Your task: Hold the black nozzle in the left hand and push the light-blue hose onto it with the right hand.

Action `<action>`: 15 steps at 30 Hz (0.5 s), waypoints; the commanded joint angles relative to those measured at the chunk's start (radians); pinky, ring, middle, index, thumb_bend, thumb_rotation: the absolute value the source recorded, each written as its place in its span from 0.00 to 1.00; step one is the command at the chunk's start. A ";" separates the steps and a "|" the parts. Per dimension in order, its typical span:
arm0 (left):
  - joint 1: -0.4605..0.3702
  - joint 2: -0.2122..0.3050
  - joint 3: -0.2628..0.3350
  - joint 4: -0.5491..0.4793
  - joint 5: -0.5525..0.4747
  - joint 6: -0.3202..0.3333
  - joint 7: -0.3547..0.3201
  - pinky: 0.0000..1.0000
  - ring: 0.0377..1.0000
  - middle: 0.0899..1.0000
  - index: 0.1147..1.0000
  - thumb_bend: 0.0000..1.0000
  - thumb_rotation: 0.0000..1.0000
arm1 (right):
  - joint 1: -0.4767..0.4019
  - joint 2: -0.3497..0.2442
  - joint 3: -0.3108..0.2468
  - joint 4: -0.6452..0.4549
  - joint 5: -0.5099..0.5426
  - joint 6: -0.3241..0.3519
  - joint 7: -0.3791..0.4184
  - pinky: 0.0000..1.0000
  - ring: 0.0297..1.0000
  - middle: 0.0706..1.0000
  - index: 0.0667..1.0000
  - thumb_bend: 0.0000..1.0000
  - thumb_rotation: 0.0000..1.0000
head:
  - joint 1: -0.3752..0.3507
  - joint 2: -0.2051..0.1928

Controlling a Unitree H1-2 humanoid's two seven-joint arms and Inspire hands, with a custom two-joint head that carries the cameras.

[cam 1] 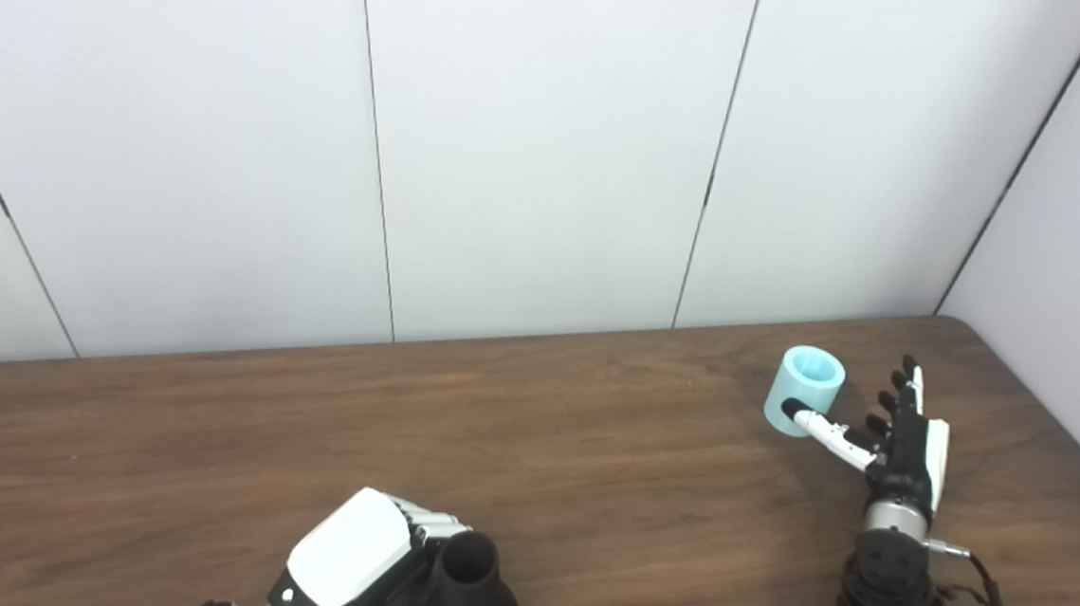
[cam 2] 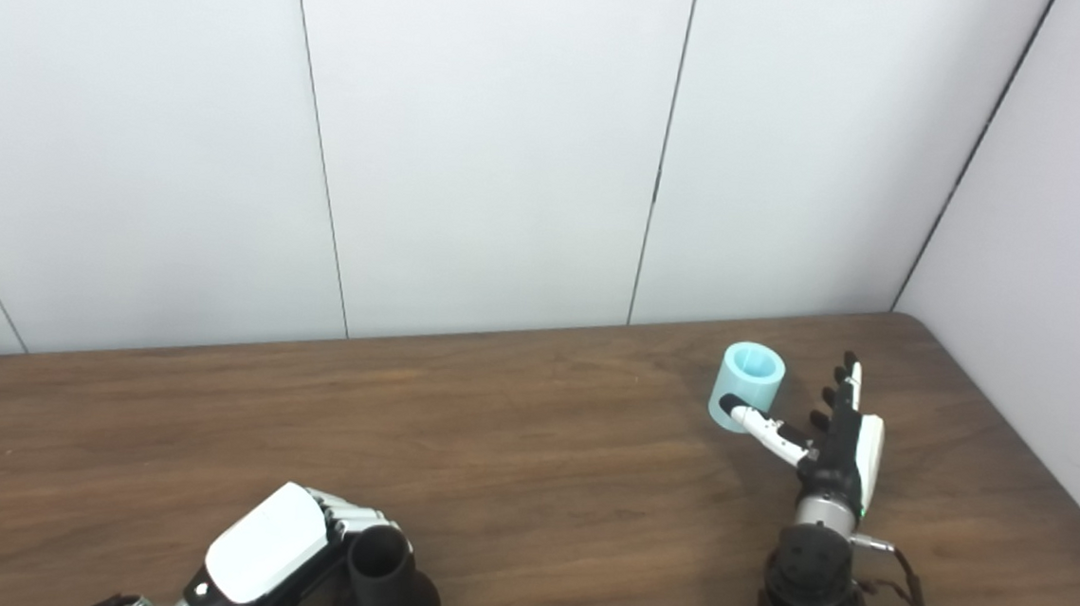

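Hose (cam 1: 805, 390) first: the short light-blue piece sits on the table (cam 1: 586, 458) near the far right corner, its open mouth tilted up and slightly toward the wall. The right hand (cam 1: 906, 443) is just beside it with fingers straight and spread, holding nothing; only the thumb tip reaches across the hose's near side, and whether it actually touches I cannot tell. The black nozzle (cam 1: 468, 583) is well apart from it, at the near edge of the table, open neck pointing up, with the left hand (cam 1: 361, 557) wrapped round its left side, fingers curled against it in what looks like a firm hold.

The step in hand, as I judge it, is taking hold of the hose. To do it well, the right hand should slide closer so the fingers go round the far wall while the thumb presses the near wall, gripping mid-length and leaving one end clear. A squeeze too hard could flatten the bore; a nudge before closing could roll it toward the wall. The nozzle should stay steady, neck up.
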 commanded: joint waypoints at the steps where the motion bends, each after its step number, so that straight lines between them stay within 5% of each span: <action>1: 0.059 -0.012 -0.030 0.013 -0.024 -0.020 0.010 0.33 0.39 0.48 0.41 0.50 0.00 | -0.035 -0.011 0.009 0.006 0.020 0.002 0.030 0.84 0.90 0.93 0.93 0.94 0.17 | 0.001 0.003; 15: 0.057 -0.004 -0.033 0.021 -0.012 -0.019 -0.006 0.34 0.39 0.48 0.41 0.50 0.00 | -0.035 -0.044 0.083 0.024 0.017 0.015 0.094 0.82 0.89 0.90 0.91 1.00 0.26 | 0.002 0.004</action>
